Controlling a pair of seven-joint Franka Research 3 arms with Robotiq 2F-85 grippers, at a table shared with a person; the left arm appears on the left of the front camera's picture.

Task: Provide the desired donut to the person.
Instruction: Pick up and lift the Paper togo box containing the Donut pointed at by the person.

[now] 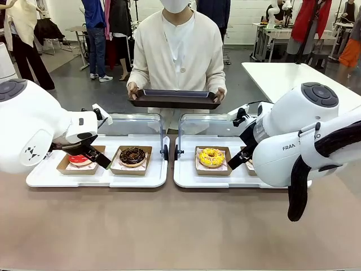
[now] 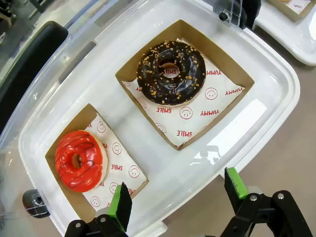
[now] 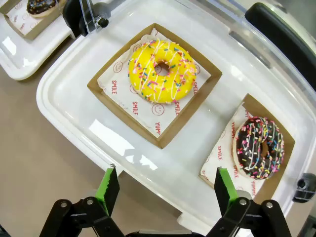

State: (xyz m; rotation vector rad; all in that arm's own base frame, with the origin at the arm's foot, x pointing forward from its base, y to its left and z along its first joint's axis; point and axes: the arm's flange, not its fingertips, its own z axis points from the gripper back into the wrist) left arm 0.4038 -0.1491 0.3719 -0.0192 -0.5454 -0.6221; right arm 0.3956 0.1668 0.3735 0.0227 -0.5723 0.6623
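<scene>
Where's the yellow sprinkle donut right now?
Front view: yellow sprinkle donut sits in a brown box on the right-hand white tray, on its inner side, next to the chocolate sprinkle donut.

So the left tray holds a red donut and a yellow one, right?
No. The left tray holds the red donut and a chocolate donut, not a yellow one, as the left wrist view shows.
</scene>
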